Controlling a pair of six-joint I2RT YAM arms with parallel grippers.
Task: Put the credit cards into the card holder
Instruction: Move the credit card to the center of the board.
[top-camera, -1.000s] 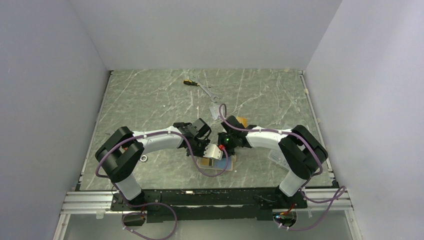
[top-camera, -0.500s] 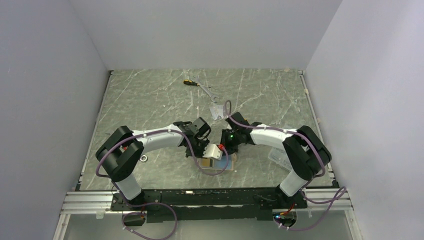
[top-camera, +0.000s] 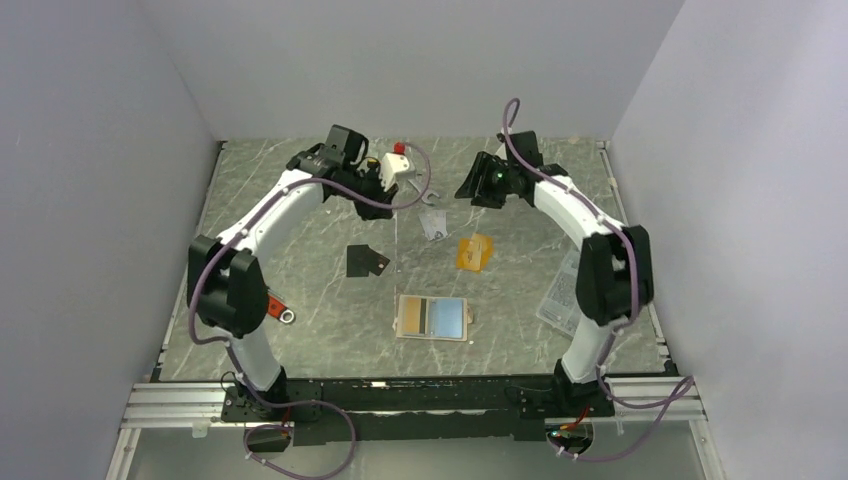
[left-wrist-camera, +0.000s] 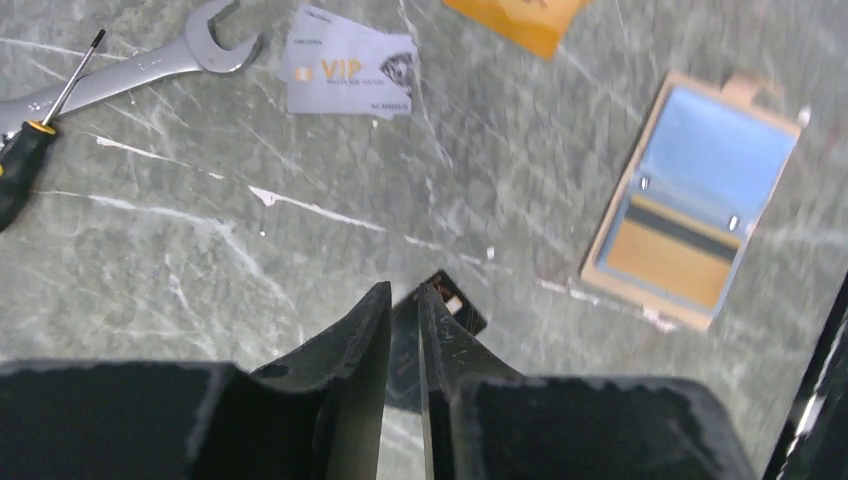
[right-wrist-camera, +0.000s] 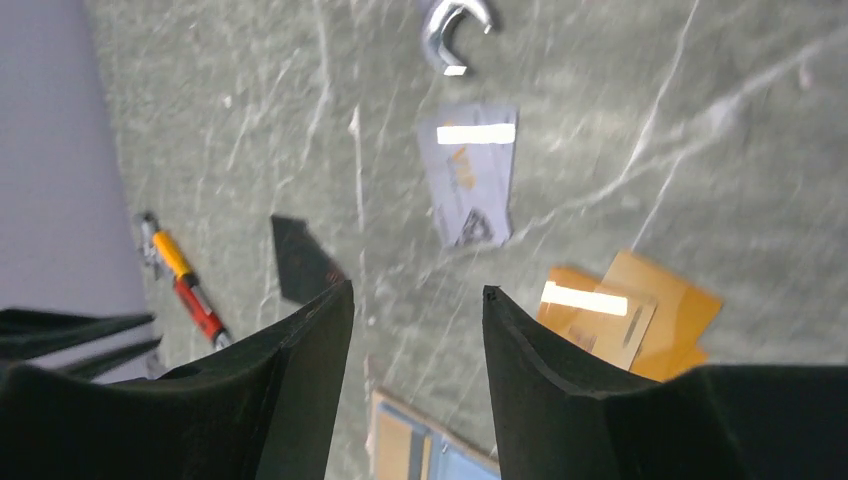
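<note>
Lifted far from card holder (top-camera: 412, 316): left tool (left-wrist-camera: 403, 296) barely parted, right tool (right-wrist-camera: 417, 296) wide, both empty.

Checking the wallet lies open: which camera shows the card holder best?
The left wrist view: the card holder lies open and whole there, blue and tan panels clear. The top view shows it whole but small; the right wrist view catches only a corner.
</note>
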